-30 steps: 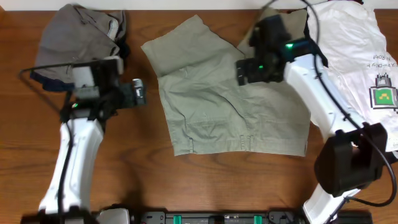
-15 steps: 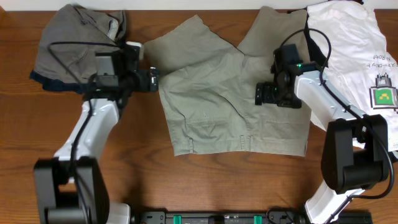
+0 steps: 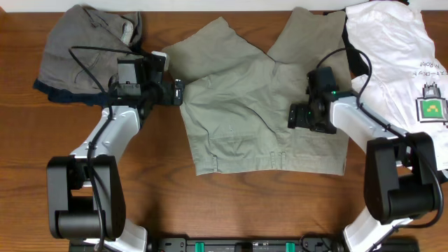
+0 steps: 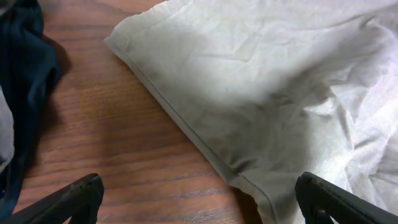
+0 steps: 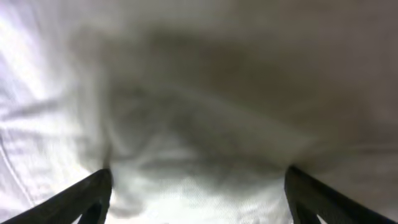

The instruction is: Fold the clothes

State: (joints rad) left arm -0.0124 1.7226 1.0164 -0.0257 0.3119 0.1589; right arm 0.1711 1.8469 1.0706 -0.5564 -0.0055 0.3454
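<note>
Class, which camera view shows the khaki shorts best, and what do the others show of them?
The overhead view: the khaki shorts lie almost whole, with the waistband and both legs visible. The left wrist view shows only one hemmed corner of them. The right wrist view shows only blurred pale cloth, very close up.

robot lab bench: wooden table (image 3: pixel 161 203), two fixed arms, laid-out clothes (image 3: pixel 259 105)
</note>
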